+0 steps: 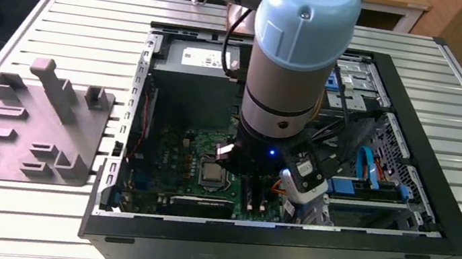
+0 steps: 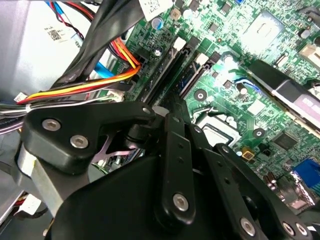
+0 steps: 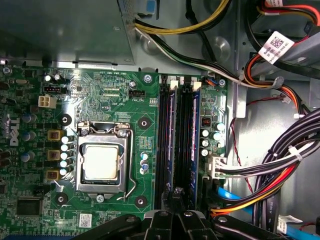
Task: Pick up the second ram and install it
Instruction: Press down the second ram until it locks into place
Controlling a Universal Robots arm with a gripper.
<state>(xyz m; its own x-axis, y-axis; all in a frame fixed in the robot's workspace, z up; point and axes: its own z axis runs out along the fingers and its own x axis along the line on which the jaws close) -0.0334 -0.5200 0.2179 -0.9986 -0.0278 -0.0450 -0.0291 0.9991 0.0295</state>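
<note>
My gripper point(image 3: 177, 195) is down inside the open computer case point(image 1: 435, 219), over the green motherboard point(image 3: 105, 95). Its black fingers point(image 2: 172, 135) come together at the near end of the black memory slots point(image 3: 165, 140). The second ram point(image 3: 182, 145) is a long dark strip lying along the slots, straight ahead of the fingertips and also visible in the second wrist view point(image 2: 167, 75). The fingertips touch its near end. I cannot tell whether they clamp it or rest on top. The arm's wrist point(image 1: 279, 109) stands upright over the board.
The processor socket point(image 3: 101, 162) sits beside the slots. Bundles of black, red, yellow and orange cables point(image 3: 280, 170) crowd the other side. A grey plastic fixture point(image 1: 33, 122) with upright posts lies on the slatted table at the exterior view's left, outside the case.
</note>
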